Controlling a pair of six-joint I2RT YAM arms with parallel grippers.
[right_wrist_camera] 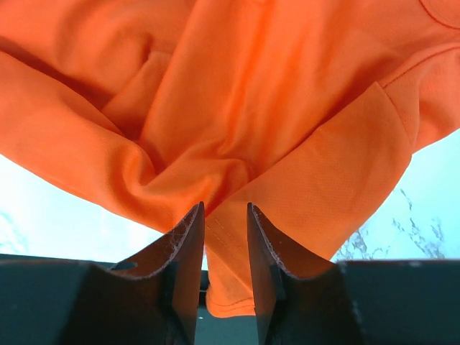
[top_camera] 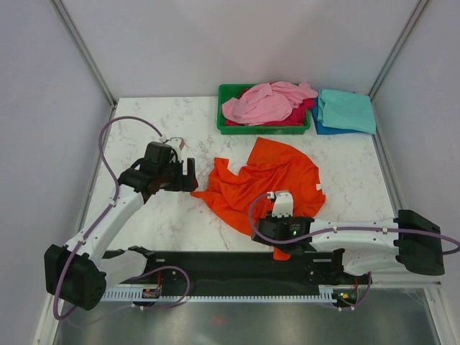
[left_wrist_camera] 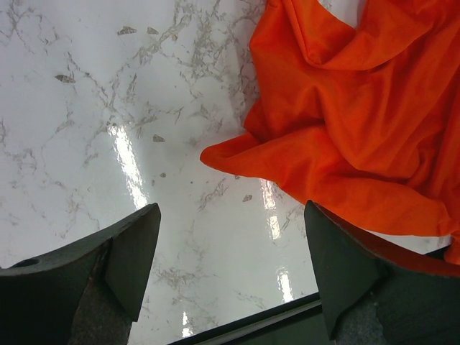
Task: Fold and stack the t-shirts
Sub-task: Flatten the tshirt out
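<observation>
The bright orange t-shirt (top_camera: 266, 180) lies crumpled in the middle of the marble table. My right gripper (top_camera: 280, 246) is at the shirt's near edge, part open around a fold of it (right_wrist_camera: 237, 237); the hem hangs below the fingers over the black rail. My left gripper (top_camera: 190, 177) is open and empty just left of the shirt's pointed left corner (left_wrist_camera: 230, 154), its fingers (left_wrist_camera: 129, 251) above bare marble. The light pink t-shirt (top_camera: 262, 104) lies heaped on the magenta one (top_camera: 300, 113) in the green tray. The teal t-shirt (top_camera: 347, 109) lies folded on the blue one (top_camera: 321, 129).
The green tray (top_camera: 224, 108) stands at the back centre, with the teal and blue stack to its right. A black rail (top_camera: 215, 262) runs along the table's near edge. Grey walls close in the sides and back.
</observation>
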